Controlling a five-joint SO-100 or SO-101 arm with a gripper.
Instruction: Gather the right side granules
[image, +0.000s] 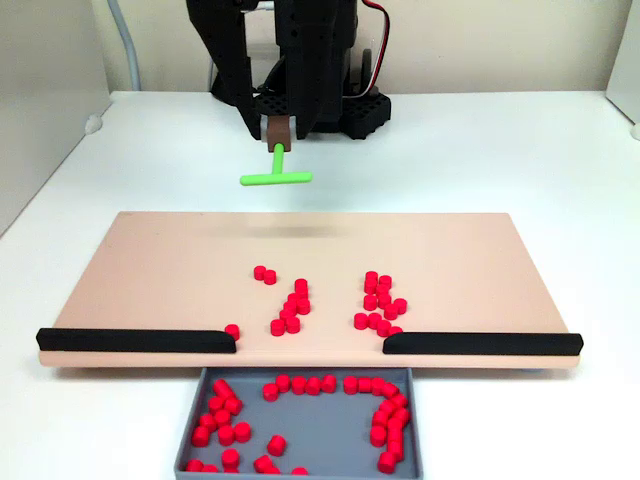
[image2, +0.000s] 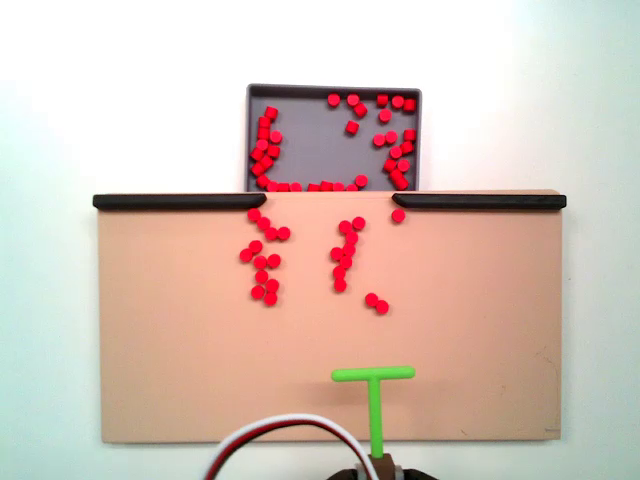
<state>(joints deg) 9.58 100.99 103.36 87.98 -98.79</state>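
Holding the green T-shaped stick (image: 276, 173) by the top of its stem, the gripper (image: 279, 129) is clamped on it with its fingers drawn in against the brown holder; the crossbar hangs above the far edge of the tan board (image: 150, 270) in a fixed view, apparently clear of the surface, its long axis running left to right across the board; in the other fixed view the stick (image2: 374, 400) points away from the arm toward the grey tray (image2: 300, 130). Loose granules (image: 381, 303) lie in two main clusters near the board's front; the cluster on the right in the front view sits just behind the right-hand black rail (image: 480, 343), and the same cluster appears on the left of the top-down view (image2: 263, 262). That cluster lies forward of the crossbar and off to one side, but the coming move seems to call for a sideways shift away from it, to the left in the front view, and then a sweep toward the gap between the rails, where many granules already rest in the tray.
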